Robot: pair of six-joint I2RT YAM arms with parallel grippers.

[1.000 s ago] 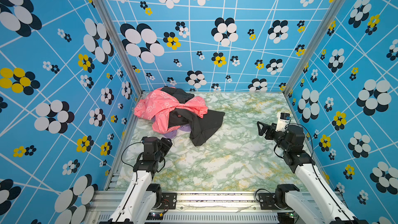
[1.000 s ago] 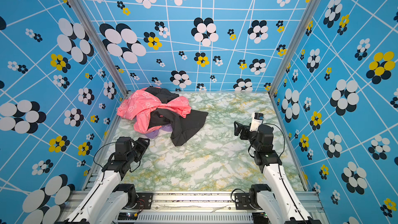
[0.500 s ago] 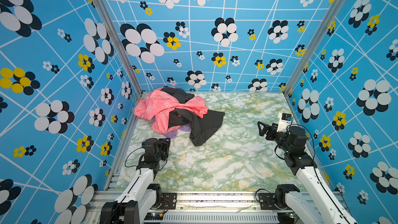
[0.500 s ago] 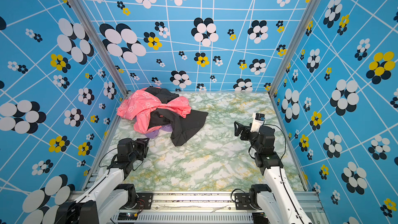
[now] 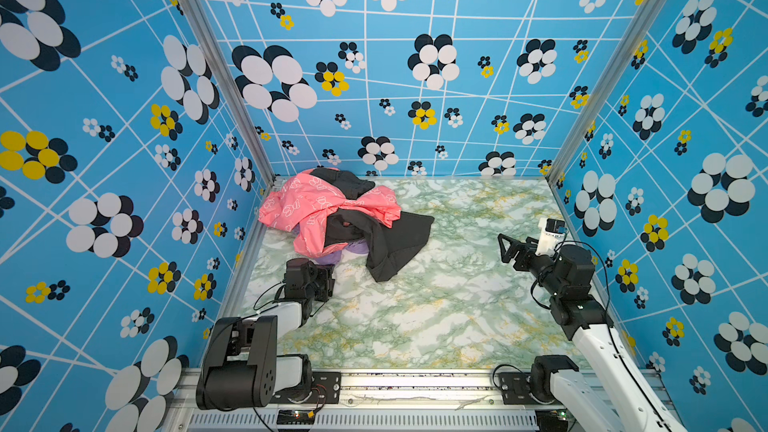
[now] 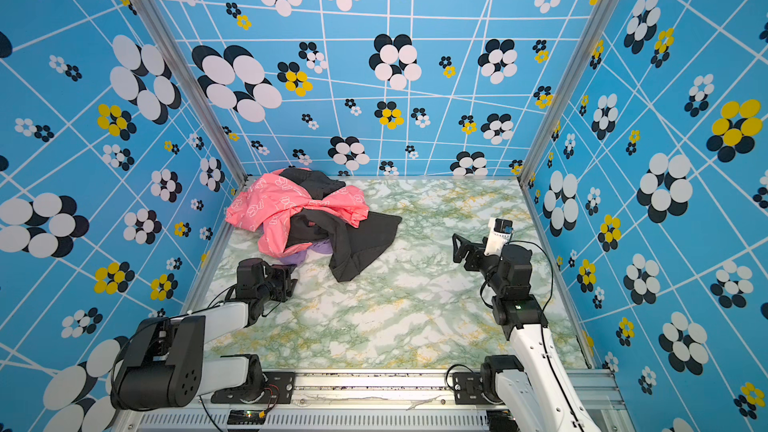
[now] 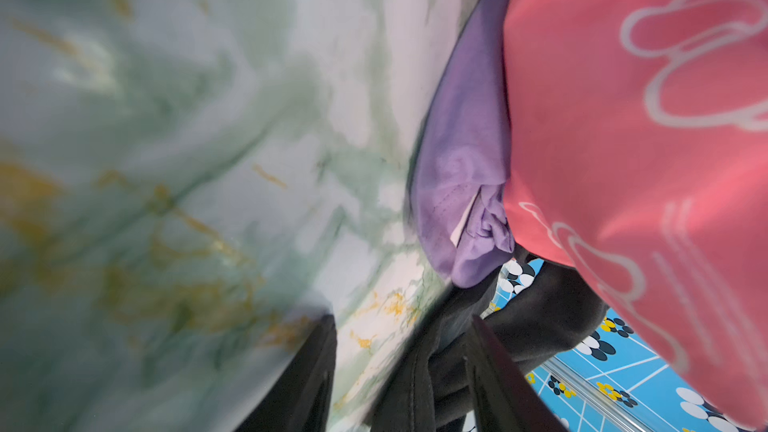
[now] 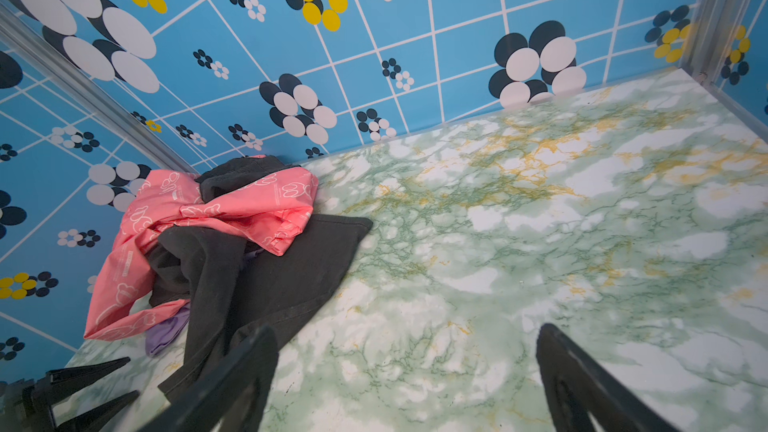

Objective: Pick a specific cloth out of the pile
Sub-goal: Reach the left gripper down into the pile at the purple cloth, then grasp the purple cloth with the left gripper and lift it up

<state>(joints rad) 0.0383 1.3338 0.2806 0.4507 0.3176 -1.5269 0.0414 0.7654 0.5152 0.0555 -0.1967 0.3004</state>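
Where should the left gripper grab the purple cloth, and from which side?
Grip the purple cloth by its bunched corner poking out under the pink garment, nearest the left gripper. Probably come low along the table from the front; the rest is buried.

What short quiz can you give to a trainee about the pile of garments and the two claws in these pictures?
1. True or false: the lavender cloth lies on top of the pile.
2. Which claw is nearer to the pile? A) the left claw B) the right claw C) both are equally near
3. Fill in the missing word: the right claw's jaws stand ____ and hold nothing.

Key:
1. False. Only a small part of it peeks out from under the coral-pink garment.
2. A
3. open
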